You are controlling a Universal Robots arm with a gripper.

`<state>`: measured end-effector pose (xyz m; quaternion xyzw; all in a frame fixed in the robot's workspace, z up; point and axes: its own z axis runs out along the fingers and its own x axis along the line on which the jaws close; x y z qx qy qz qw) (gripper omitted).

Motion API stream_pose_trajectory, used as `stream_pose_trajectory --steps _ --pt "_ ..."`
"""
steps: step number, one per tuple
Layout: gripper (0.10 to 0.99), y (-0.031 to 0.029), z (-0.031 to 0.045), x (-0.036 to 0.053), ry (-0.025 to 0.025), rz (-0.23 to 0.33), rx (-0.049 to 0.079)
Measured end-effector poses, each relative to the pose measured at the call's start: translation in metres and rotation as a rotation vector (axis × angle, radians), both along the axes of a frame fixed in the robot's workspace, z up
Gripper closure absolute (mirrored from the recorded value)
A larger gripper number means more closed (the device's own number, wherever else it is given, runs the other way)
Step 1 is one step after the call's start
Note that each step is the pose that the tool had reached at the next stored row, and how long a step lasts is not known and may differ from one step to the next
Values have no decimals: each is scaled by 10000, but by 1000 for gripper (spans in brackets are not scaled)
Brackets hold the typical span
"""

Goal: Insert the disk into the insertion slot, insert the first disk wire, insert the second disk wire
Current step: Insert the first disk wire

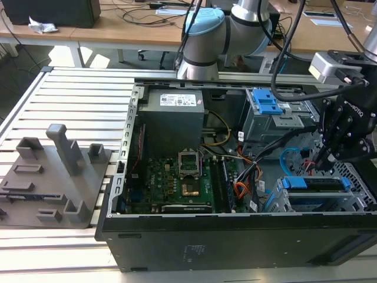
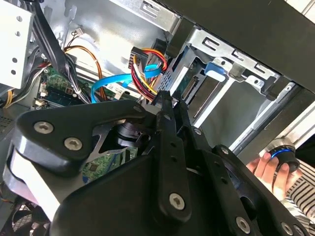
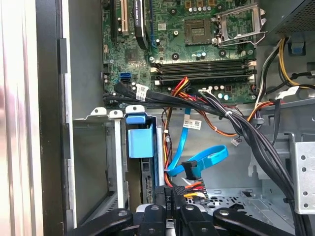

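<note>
slatted metal table [image 1: 70, 100], open pc case [image 1: 235, 247] on it. disk [image 1: 312, 184] sits in insertion slot [image 1: 360, 177], at 4 o'clock of case in exterior view. gripper [image 1: 326, 158] hangs just beyond disk toward 12 o'clock. second wrist view: fingers [image 2: 166, 137] drawn narrow, tips at red-yellow wire bundle [image 2: 147, 53]; cannot tell if gripping it. blue cable [image 2: 110, 81] loops just beside.

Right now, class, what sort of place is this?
Probably a robotics lab or workshop: an open computer case sits on a slatted metal table, a robot arm stands behind it, and desks with cables lie beyond.
</note>
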<state>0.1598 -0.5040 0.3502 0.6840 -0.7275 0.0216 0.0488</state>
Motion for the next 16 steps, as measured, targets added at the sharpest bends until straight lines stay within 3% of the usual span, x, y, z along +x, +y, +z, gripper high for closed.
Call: stream_pose_trajectory --steps 16 --pt "910 -54 -86 0 0 0 5"
